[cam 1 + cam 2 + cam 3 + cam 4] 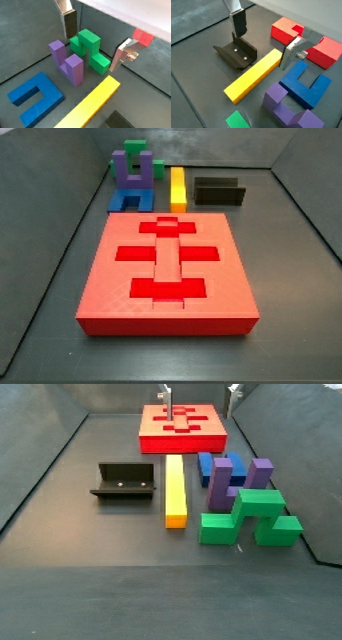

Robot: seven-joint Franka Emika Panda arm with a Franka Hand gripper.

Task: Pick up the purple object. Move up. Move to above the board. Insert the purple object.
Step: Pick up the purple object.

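The claw (93, 42) is being held above the worktop (20, 45) with fingers apart and nothing between them. The purple object (69, 62) is standing prongs-up beside the green block (91, 50), slightly off from under the fingers; its base is lying along the gap between blue block (35, 97) and green block.

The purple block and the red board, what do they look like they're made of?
The purple object looks like matte plastic: uniform colour, crisp edges, soft sheen. The board looks the same, though foam or painted wood is possible. The gripper hangs apart from both, fingers spread.
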